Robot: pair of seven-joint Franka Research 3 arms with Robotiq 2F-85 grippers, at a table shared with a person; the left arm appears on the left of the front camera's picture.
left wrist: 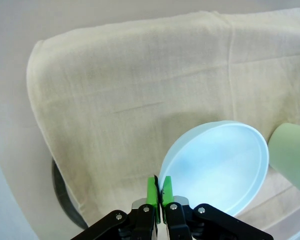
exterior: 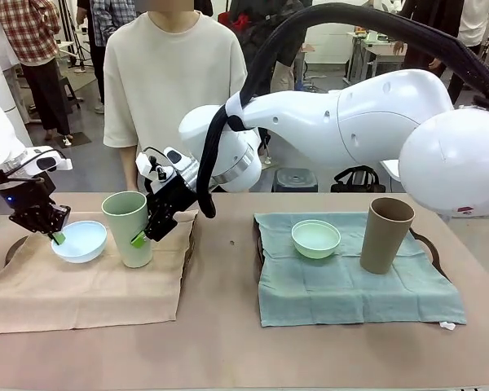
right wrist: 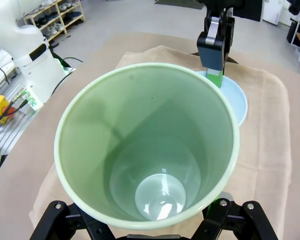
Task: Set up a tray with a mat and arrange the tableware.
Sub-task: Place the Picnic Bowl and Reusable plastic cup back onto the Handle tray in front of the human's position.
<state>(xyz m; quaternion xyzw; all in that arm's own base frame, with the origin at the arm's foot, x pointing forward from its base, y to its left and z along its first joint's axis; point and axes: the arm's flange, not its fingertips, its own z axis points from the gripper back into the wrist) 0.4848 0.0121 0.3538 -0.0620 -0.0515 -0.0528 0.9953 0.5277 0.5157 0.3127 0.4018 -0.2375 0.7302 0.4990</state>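
My left gripper [exterior: 57,237] is shut on the near rim of the pale blue bowl [exterior: 81,241], which rests on the beige mat [exterior: 81,293]. In the left wrist view the green pads [left wrist: 151,192] pinch that bowl's [left wrist: 220,165] edge. My right arm reaches across the table, and its gripper [exterior: 137,238] holds the tall light green cup [exterior: 128,224], which stands upright beside the bowl. The right wrist view looks down into the cup [right wrist: 150,150], with a finger either side. A mint green bowl [exterior: 315,239] and a brown cup [exterior: 385,235] stand on the teal mat [exterior: 350,285].
Dark tray rims show under both mats [exterior: 15,244] [exterior: 425,241]. A person stands at the far side of the table, hands out of sight. The right arm's white body [exterior: 367,122] spans the middle above the table. The bare tabletop [exterior: 220,326] lies between the trays.
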